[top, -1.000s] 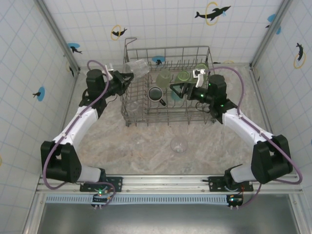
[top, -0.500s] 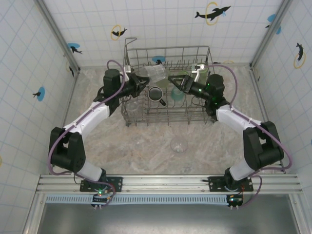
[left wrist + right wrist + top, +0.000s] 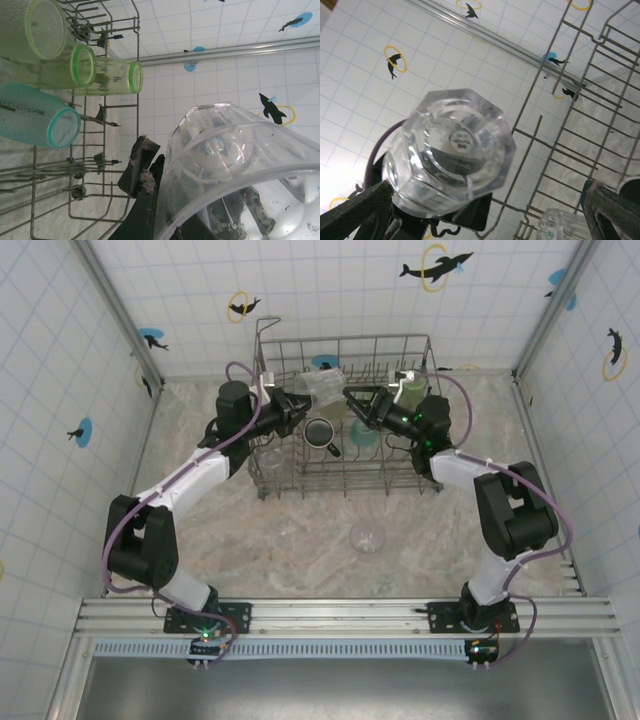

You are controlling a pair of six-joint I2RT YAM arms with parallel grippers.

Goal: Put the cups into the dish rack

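A clear tumbler point(image 3: 322, 389) hangs over the back of the dish rack point(image 3: 350, 339), clamped in the left gripper point(image 3: 298, 404) reaching across the rack's left wall. From the rack's right half, the right gripper point(image 3: 352, 405), spread wide and empty, faces its base. Beneath, inside the rack: a dark mug point(image 3: 320, 432), green tumblers point(image 3: 82, 65), a teal tumbler point(image 3: 37, 127). Another clear cup point(image 3: 367, 537) stands before the rack.

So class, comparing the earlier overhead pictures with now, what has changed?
The left gripper carried its clear tumbler rightward over the dish rack. The right gripper, open, edged back and left toward it. The dark mug and the tumbler in front of the rack stayed put.
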